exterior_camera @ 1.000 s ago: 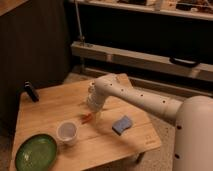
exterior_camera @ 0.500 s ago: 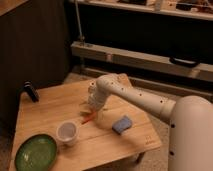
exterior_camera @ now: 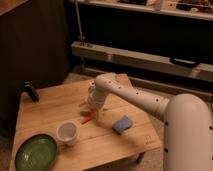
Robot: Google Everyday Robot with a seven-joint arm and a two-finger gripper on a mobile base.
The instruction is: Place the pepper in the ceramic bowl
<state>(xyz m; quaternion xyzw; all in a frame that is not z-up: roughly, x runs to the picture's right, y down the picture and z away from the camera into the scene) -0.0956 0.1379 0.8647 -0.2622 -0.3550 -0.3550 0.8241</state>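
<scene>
Camera view looks down at a slant on a low wooden table (exterior_camera: 50,107). Take the middle of the tabletop as the centre of the dial, with twelve o'clock at the far edge.

The pepper (exterior_camera: 87,120) lies flat on the bare wood close to the centre, a thin orange-red sliver set at a slant, its far end toward one o'clock. The gripper (exterior_camera: 93,113) hangs directly over that far end, pointing down at the board, with its jaws apart and nothing held between them. Whether a fingertip touches the pepper I cannot tell.

The white arm (exterior_camera: 135,97) reaches in from four o'clock, bending down at the wrist above the middle of the table.

The green bowl (exterior_camera: 36,152) sits at the seven o'clock corner, near the front edge. A small white cup (exterior_camera: 67,132) stands upright at the bowl's two o'clock, just beside its rim, between the bowl and the pepper. So the pepper is outside the bowl and well apart from it.

A blue sponge (exterior_camera: 122,124) lies at four o'clock of the gripper, near it but apart from the pepper. A small black object (exterior_camera: 31,91) stands at ten o'clock by the far left edge.
</scene>
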